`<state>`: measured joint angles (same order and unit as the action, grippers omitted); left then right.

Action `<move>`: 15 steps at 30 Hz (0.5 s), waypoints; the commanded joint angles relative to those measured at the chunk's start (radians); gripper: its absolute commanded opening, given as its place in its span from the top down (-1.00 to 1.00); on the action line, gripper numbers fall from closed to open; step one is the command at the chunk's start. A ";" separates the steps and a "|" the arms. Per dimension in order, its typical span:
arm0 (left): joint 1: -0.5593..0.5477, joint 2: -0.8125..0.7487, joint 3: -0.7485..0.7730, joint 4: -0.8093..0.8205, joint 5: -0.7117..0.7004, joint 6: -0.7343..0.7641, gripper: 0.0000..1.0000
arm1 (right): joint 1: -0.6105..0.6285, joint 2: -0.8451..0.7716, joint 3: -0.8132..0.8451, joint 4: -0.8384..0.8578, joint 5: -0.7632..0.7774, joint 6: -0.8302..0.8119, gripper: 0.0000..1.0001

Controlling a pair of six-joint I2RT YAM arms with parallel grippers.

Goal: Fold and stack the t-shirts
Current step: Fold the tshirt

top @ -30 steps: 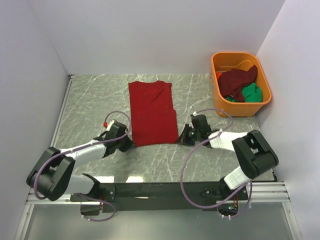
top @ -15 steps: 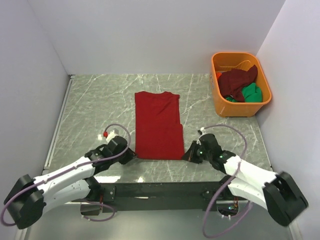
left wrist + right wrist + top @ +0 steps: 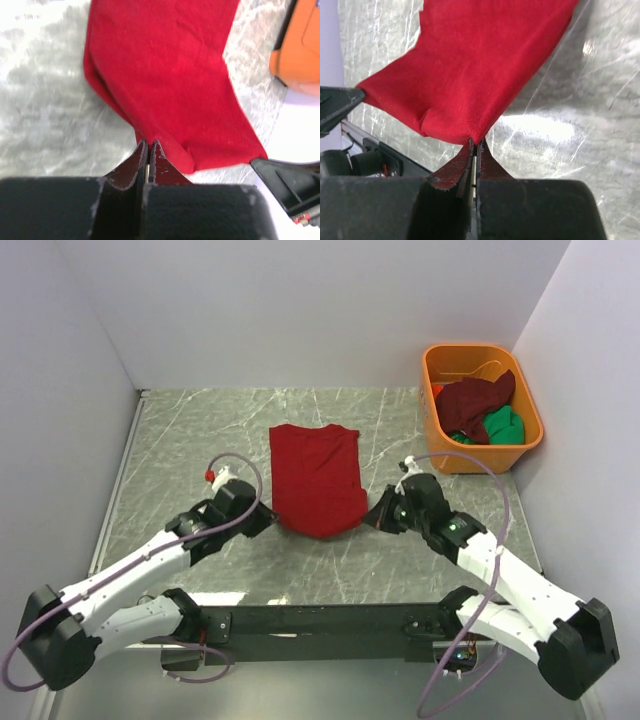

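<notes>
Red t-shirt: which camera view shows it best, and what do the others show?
Top external shows the whole red t-shirt. The wrist views show only its near part, a corner pinched in the left claw and the right claw.

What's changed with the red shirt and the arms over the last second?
The left gripper and right gripper, each shut on a near corner of the red t-shirt, dragged it nearer along the table, then lifted its near hem. The orange tub and the shirts in it stayed put.
</notes>
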<state>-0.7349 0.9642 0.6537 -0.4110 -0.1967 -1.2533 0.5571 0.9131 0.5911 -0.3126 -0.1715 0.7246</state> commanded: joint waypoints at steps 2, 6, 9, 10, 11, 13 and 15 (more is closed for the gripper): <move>0.092 0.080 0.093 0.057 0.063 0.080 0.99 | -0.031 0.084 0.113 -0.045 0.036 -0.068 1.00; 0.186 0.171 0.194 0.089 0.109 0.147 0.99 | -0.086 0.196 0.243 -0.037 0.001 -0.117 1.00; 0.249 0.269 0.302 0.090 0.140 0.202 0.99 | -0.124 0.337 0.341 -0.019 -0.029 -0.137 1.00; 0.273 0.324 0.352 0.092 0.146 0.209 0.99 | -0.131 0.371 0.367 -0.017 -0.037 -0.142 1.00; 0.285 0.353 0.377 0.097 0.157 0.215 0.99 | -0.150 0.404 0.393 -0.014 -0.043 -0.146 1.00; 0.320 0.443 0.446 0.106 0.174 0.232 0.99 | -0.167 0.498 0.467 -0.011 -0.071 -0.154 1.00; 0.336 0.505 0.495 0.110 0.184 0.242 0.99 | -0.190 0.558 0.541 -0.005 -0.094 -0.157 1.00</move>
<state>-0.4263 1.3983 1.0637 -0.3447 -0.0502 -1.0687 0.3965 1.4014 1.0256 -0.3489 -0.2195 0.6003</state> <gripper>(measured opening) 0.023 0.022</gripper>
